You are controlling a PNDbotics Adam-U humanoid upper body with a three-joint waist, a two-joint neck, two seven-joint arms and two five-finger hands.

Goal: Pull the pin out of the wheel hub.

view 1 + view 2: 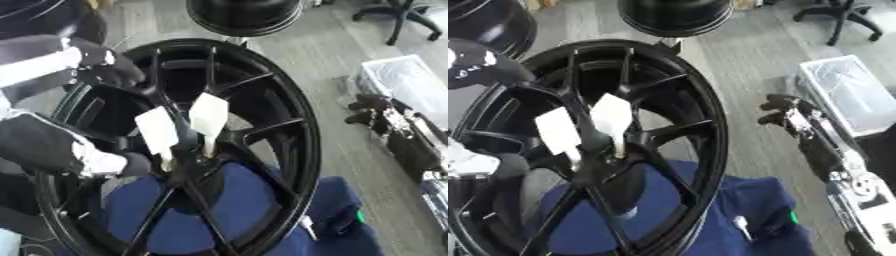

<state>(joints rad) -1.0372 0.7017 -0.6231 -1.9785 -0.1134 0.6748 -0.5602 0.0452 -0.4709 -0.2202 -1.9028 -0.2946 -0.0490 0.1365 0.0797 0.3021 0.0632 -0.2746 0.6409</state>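
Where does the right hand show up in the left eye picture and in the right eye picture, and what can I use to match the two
Left eye view: the right hand hangs at the right edge, beside the wheel's rim, over the grey floor.
Right eye view: it sits further left, nearer the middle right, again clear of the rim.
Shared landmark: the two white tags standing at the wheel hub.

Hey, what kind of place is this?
Probably a lab or office workspace, not a garage: a black spoked alloy wheel lies on a blue cloth above grey wood-look flooring, with a black swivel chair base behind.
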